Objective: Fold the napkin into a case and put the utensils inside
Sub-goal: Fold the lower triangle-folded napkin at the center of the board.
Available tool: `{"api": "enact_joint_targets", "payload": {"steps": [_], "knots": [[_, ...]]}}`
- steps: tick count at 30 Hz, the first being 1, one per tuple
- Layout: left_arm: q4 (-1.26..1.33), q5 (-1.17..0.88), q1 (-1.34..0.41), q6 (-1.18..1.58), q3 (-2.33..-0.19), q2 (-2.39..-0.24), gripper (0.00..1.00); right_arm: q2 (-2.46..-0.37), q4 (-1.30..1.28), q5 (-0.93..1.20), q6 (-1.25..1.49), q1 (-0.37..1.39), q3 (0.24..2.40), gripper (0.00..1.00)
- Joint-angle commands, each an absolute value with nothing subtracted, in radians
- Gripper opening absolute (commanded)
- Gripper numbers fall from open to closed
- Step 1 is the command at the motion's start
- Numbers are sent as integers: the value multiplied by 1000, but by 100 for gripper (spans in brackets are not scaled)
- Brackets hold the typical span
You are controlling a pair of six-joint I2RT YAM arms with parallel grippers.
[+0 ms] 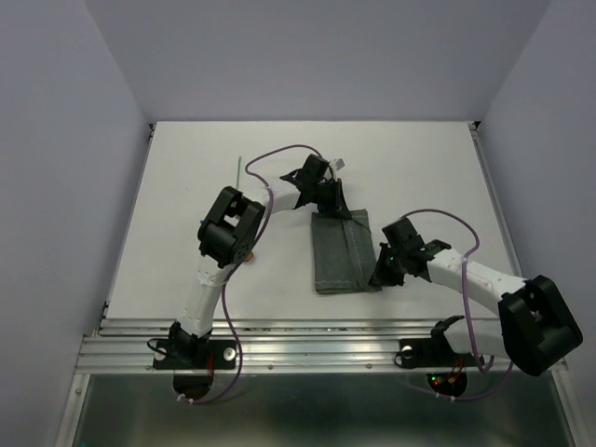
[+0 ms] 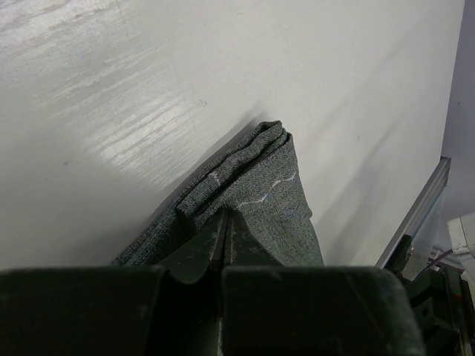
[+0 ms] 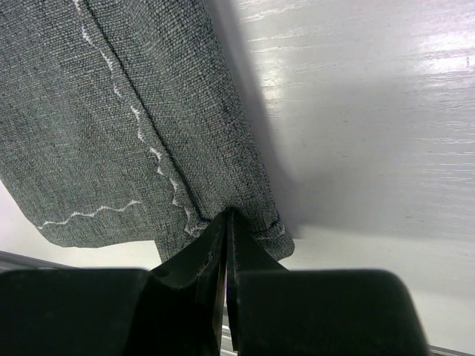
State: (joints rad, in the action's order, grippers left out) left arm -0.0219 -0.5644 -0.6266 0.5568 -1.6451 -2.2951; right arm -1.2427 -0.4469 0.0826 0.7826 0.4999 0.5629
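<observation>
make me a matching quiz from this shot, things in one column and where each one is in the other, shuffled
Things:
1. left gripper
2. right gripper
3. napkin
4. slim grey utensil

Places or states:
a. lying alone on the table, far left, apart from the napkin
b. shut on the napkin's near right corner
c. folded into a narrow rectangle, mid-table
d. shut on the napkin's far end

Pairs: 1-d, 2-b, 3-c, 4-a
</observation>
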Motion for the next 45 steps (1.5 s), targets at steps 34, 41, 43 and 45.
{"api": "enact_joint_targets", "payload": {"steps": [34,41,43,45], "knots": [[-379,-410,-607,296,-1779,-2158,74,-1339,-578,-167,695,488,925,9],[-426,-338,-606,252,-1773,-2094,84,-1520,-517,-170,618,417,1110,9],[-422,-333,-604,252,-1764,-2080,84,-1581,-509,-166,604,407,1170,9],[-411,-330,-601,258,-1746,-2071,82,-1618,-505,-156,588,396,1212,9]]}}
